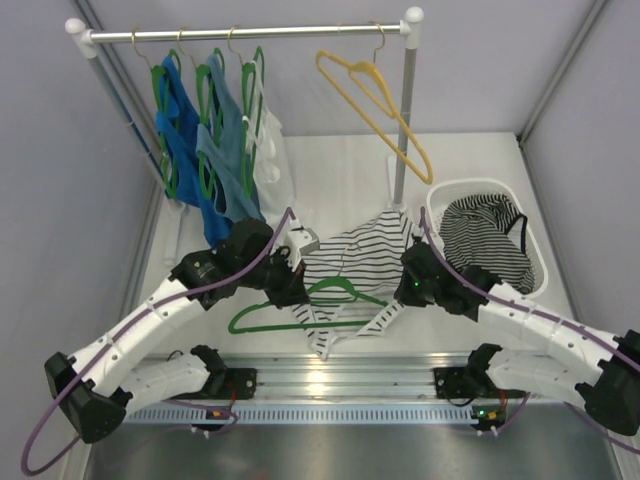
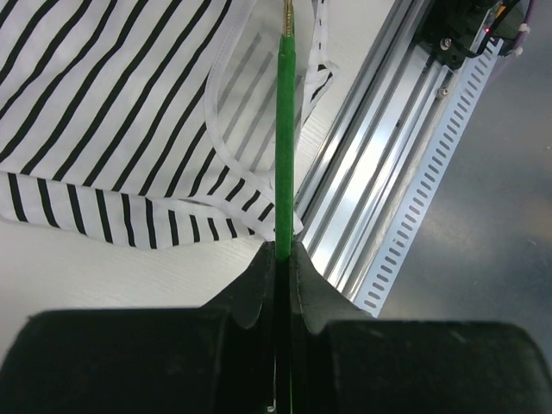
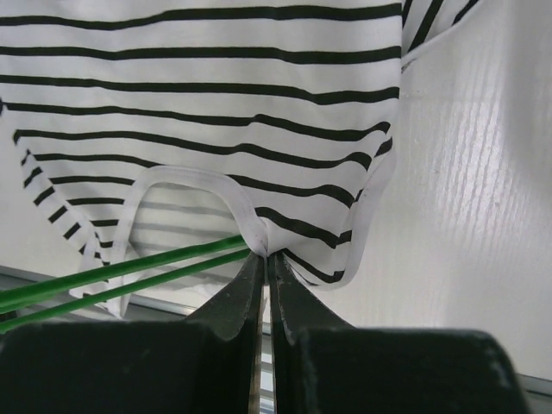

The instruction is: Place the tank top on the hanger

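The striped tank top [image 1: 357, 262] lies spread on the table between the arms, with the green hanger [image 1: 300, 312] across its near part. My left gripper [image 1: 288, 285] is shut on the hanger's green bar [image 2: 284, 155], which runs straight ahead over the striped cloth [image 2: 112, 112]. My right gripper [image 1: 408, 290] is shut on the tank top's white-trimmed strap edge [image 3: 259, 237]. The hanger's green bars [image 3: 112, 276] reach in from the left, just beside the pinch. The striped cloth [image 3: 216, 95] fills the view above.
A rail [image 1: 250, 33] at the back holds blue tops [image 1: 200, 140] and a white top [image 1: 268, 160] on green hangers, and a bare yellow hanger [image 1: 375, 105]. A white basket [image 1: 540, 250] with striped clothing stands at right. An aluminium rail [image 1: 330, 378] runs along the near edge.
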